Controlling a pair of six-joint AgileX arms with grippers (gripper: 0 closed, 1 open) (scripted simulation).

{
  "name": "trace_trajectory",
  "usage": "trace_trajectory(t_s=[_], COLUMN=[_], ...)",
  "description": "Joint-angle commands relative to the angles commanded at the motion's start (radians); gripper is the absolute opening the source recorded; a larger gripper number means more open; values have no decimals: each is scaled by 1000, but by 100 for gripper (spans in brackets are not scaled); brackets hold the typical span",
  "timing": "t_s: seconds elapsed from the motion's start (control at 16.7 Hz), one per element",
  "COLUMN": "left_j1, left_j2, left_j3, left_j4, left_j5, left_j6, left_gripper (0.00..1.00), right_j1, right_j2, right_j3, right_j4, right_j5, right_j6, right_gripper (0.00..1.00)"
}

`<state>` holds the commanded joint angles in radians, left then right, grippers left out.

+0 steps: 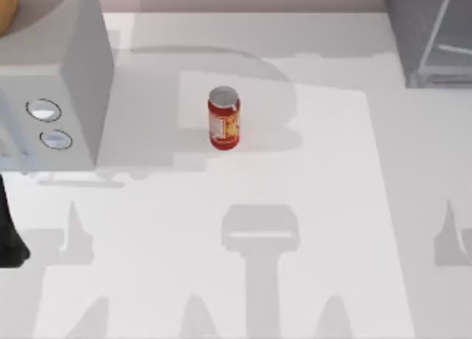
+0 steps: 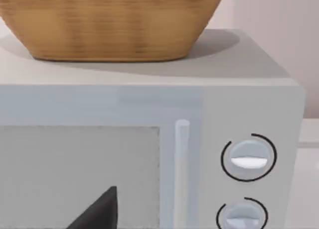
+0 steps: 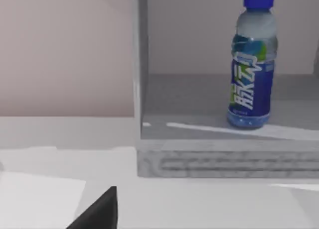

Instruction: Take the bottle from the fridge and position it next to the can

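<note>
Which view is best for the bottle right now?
Right wrist view. The bottle stands upright inside the fridge, cap to base in sight and label facing the camera. The top view catches a corner of the fridge at the table's far right, the bottle not discernible there. The left wrist view faces the microwave and basket.

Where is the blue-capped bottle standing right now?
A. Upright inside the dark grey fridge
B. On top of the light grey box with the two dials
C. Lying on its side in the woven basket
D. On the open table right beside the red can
A: the right wrist view shows the bottle standing upright on the floor inside the fridge, while the can stands alone out on the table.
</note>
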<state>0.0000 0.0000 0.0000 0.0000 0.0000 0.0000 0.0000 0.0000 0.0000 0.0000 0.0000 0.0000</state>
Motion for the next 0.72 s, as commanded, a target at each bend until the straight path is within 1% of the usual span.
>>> trace_trajectory(t_s=[0.18,0.36,0.54,0.72], left_j1=[0,0,0,0], left_j2=[0,0,0,0], left_j3=[0,0,0,0], left_j4=[0,0,0,0], left_j5=[0,0,0,0], left_j6=[0,0,0,0], left_gripper=[100,100,100,100], right_j1=[-2,-18,-41,-68], right_j2=[10,104,294,575], right_j3=[7,70,175,305], right_j4=[9,84,212,371], right_j5=[-1,-9,-28,-55], right_j6=[0,0,0,1], right_gripper=[100,100,100,100])
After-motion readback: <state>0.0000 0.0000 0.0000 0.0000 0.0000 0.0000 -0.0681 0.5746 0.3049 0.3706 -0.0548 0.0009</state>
